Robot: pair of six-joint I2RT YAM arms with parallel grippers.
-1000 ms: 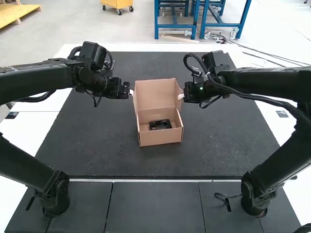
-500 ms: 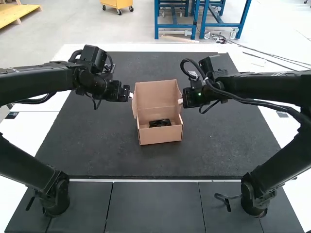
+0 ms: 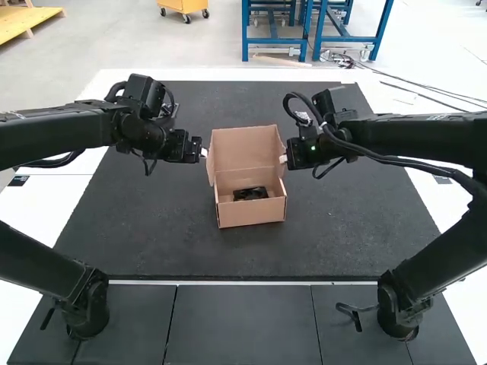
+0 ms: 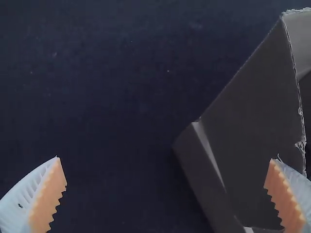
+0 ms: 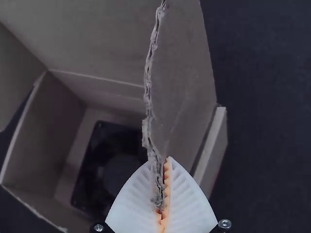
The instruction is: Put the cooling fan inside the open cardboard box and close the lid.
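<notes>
High view: a black mat [image 3: 152, 220] bears the open cardboard box [image 3: 250, 209], cooling fan [image 3: 249, 193] inside. The right gripper [image 3: 283, 158] pinches the box's right lid flap [image 5: 182, 87]; the left gripper [image 3: 203, 152] gapes wide beside its left side.

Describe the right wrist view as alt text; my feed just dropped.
The right gripper, white-ribbed with orange pads, is shut on the ragged edge of a brown cardboard flap. Beyond it, a black square cooling fan lies on the floor of the open cardboard box, which sits on a black mat.
</notes>
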